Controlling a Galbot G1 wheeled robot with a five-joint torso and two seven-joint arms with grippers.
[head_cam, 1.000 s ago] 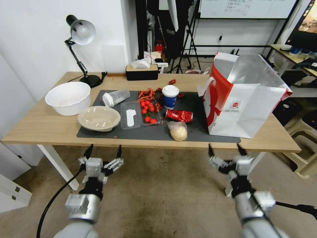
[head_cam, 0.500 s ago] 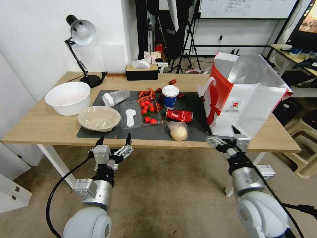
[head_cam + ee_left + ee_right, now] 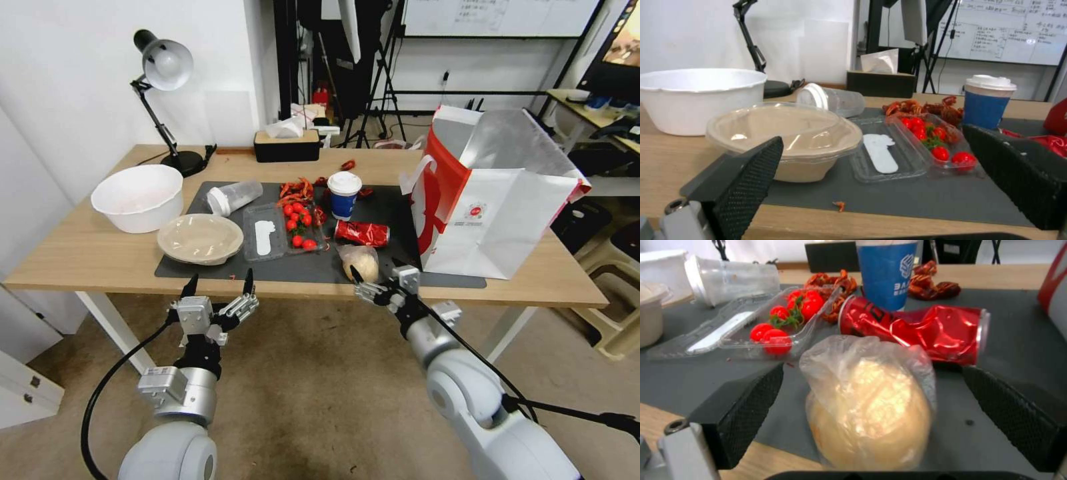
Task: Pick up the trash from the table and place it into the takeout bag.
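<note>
The right tool hangs at the worktop edge just in front of the bun, jaws spread wide and empty, one on each side of it in the right wrist view. The bun sits at the mat's near edge, just in front of the can, with the bag close on its right. It looks light and soft; the loose clear wrap is probably slippery and could slide over the bread, so a gentle hold across the bun's widest middle seems best, not the crinkled film on top. The left tool, also wide open and empty, waits above the worktop edge, well left of the bun, facing the bowl.
</note>
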